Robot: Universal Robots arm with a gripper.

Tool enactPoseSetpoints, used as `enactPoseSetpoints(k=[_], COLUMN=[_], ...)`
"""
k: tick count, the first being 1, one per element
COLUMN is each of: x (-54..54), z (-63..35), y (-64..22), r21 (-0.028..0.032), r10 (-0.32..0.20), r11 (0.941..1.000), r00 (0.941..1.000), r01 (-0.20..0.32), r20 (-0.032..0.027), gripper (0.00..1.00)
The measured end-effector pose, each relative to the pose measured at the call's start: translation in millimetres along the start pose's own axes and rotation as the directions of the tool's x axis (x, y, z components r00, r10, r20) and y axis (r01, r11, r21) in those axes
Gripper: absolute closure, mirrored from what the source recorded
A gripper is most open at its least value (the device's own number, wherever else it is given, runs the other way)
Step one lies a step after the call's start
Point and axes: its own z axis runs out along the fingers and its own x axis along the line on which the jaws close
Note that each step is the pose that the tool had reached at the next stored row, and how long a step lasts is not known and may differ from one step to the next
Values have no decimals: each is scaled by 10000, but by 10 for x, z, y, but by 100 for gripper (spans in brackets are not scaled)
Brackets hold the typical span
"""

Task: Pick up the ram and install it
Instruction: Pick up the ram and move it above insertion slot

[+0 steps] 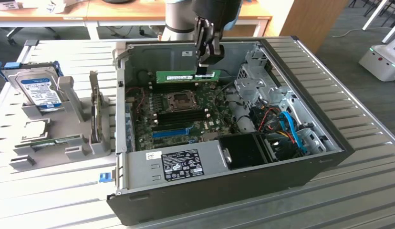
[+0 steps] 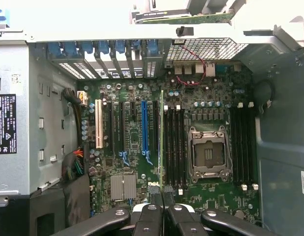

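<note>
Green ram (image 1: pixel 181 76), long, thin, level, one end clamped in pincer (image 1: pixel 208 71).

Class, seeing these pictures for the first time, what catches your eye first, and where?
The open computer case lies mid-scene, its green motherboard exposed. Above the board, the gripper is shut on the ram, a green stick held level. At the exterior view's left, a hard drive with a blue-and-white label stands in a grey holder.
</note>
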Motion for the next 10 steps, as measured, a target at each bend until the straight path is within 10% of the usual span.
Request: enactPoseSetpoints(k=[10], x=[-9], z=[1], y=[0], r21=[0], r10=[-1], r11=[10000], r00=[10000], r01=[1], r20=[1], gripper=[88])
